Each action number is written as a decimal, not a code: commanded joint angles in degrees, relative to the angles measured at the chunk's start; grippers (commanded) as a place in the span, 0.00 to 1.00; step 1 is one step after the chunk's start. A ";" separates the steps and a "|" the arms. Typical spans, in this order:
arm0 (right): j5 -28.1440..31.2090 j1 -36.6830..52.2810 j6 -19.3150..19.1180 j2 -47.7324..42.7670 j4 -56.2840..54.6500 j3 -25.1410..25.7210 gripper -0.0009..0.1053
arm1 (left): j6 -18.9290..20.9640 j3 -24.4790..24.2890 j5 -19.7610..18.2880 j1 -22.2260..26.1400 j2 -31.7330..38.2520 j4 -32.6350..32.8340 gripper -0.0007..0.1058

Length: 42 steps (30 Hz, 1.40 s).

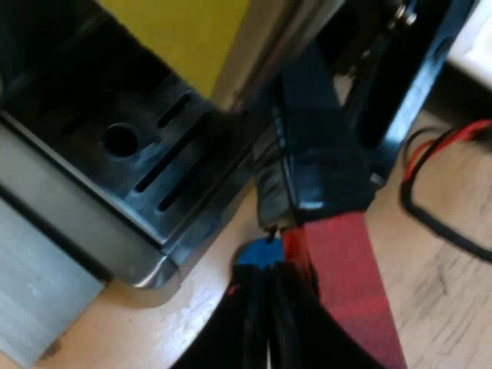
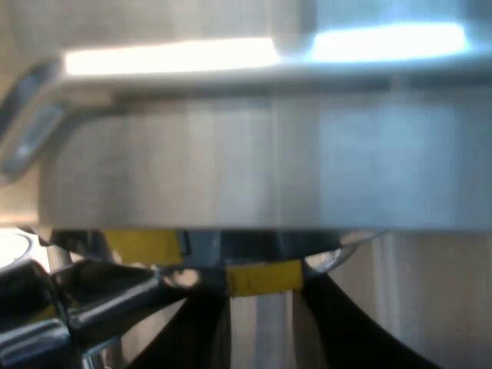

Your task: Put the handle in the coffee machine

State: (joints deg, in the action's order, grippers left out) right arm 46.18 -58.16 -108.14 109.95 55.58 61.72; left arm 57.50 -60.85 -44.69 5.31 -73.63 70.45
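Observation:
The holder's dark handle [image 1: 315,154] runs past the corner of the espresso machine's drip tray [image 1: 146,165], and its red end [image 1: 346,284] lies close alongside my left gripper [image 1: 269,307]. The two black fingers of that gripper are pressed together with nothing between them. A small blue thing [image 1: 257,254] sits on the wood just beyond their tips. My right gripper [image 2: 261,296] is open, right up at the machine's metal front [image 2: 261,161]. A yellow patch [image 2: 263,277] shows between its fingertips. A shiny metal part [image 2: 69,311] lies beside one finger.
The machine's yellow panel [image 1: 184,34] rises above the slotted drip tray. A wooden table top [image 1: 438,292] lies under the handle, with red and black cables [image 1: 430,154] across it. A black frame [image 1: 415,69] stands beyond the handle.

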 commanded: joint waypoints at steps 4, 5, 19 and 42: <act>1.57 0.49 -0.49 -2.21 7.70 1.66 0.22 | 1.78 0.35 -1.68 -0.27 0.40 2.22 0.01; 1.57 0.32 -1.09 -2.21 7.70 1.66 0.22 | 1.78 0.94 -0.80 -0.27 0.40 1.63 0.01; 1.57 -0.32 -2.75 -2.21 7.70 1.66 0.22 | 2.67 4.00 -0.25 -0.27 0.40 1.03 0.01; 7.24 -2.47 -2.64 -7.65 10.18 -9.50 0.22 | 5.30 4.00 0.72 -7.63 0.70 1.41 0.01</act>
State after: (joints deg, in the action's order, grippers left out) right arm 53.44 -60.42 -110.59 103.61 63.73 52.36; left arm 62.17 -56.94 -40.47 -1.38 -73.63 70.36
